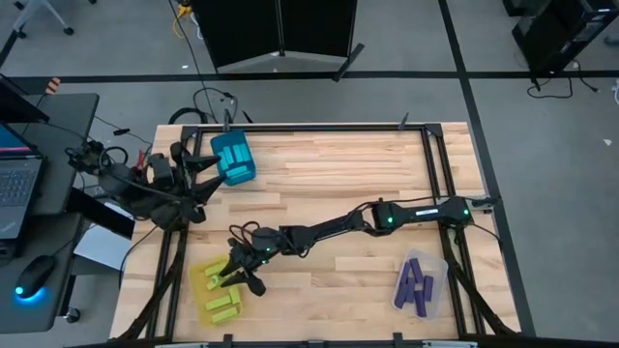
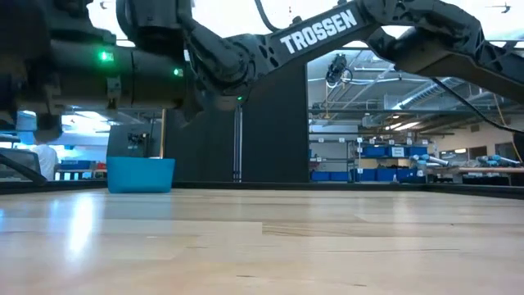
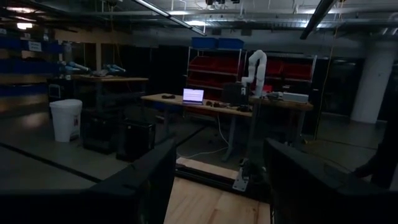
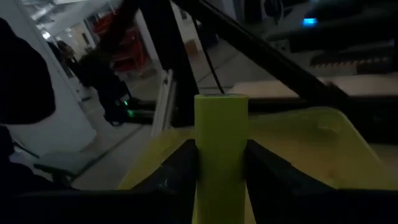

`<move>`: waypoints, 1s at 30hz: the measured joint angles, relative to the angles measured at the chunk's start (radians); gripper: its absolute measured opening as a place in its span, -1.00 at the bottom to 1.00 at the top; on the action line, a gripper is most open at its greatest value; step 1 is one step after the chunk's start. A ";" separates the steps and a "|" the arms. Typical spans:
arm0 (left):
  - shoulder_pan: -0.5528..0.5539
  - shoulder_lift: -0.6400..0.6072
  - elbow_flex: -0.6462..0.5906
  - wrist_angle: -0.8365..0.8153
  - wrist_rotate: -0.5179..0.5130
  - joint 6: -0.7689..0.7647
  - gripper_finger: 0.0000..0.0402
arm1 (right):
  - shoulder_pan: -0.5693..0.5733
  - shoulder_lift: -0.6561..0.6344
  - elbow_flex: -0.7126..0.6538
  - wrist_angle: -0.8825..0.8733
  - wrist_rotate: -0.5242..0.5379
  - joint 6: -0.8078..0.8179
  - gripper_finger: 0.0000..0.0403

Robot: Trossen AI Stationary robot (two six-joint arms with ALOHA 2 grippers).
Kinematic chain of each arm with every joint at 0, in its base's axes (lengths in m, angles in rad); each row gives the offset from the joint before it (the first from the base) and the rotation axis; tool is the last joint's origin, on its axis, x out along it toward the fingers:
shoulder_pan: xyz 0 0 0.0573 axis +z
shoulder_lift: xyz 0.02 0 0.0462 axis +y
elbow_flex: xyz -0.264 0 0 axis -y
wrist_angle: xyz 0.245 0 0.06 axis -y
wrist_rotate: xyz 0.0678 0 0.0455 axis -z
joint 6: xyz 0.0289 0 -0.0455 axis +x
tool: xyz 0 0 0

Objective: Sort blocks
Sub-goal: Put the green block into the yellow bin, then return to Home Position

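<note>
Sorting looks pretty much wrapped up: cyan blocks sit in the teal bin, purple blocks in the clear bin, lime blocks in the yellow bin, none loose on the tabletop. Right gripper is stretched across over the yellow bin, fingers pinching one last lime block upright between them, bin right below. Left gripper is parked beside the teal bin, fingers spread wide.

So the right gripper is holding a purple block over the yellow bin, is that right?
Not quite: the block is lime yellow-green, not purple. The right wrist view shows it clamped between the right gripper's fingers, over the yellow bin. In the high view, the purple blocks lie in the clear bin.
</note>
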 joint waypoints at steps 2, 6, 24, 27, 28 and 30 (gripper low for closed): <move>0.000 0.000 0.000 -0.001 0.000 0.000 0.23 | 0.000 0.000 0.000 -0.022 0.002 -0.012 -0.41; 0.000 0.000 0.000 -0.001 0.000 0.001 0.23 | 0.000 -0.001 0.000 -0.019 -0.001 -0.016 -0.08; -0.019 -0.010 0.000 -0.058 0.011 -0.003 0.23 | -0.045 -0.083 -0.001 0.032 -0.023 -0.054 0.11; -0.030 -0.033 0.000 -0.063 0.006 0.000 0.21 | -0.060 -0.126 -0.036 -0.008 -0.008 -0.105 -0.10; -0.033 -0.042 0.000 -0.069 0.004 0.000 0.20 | -0.068 -0.148 -0.062 -0.007 0.003 -0.127 -0.18; -0.034 -0.059 0.000 -0.092 -0.006 0.001 0.16 | -0.082 -0.209 -0.139 -0.004 0.013 -0.164 -0.36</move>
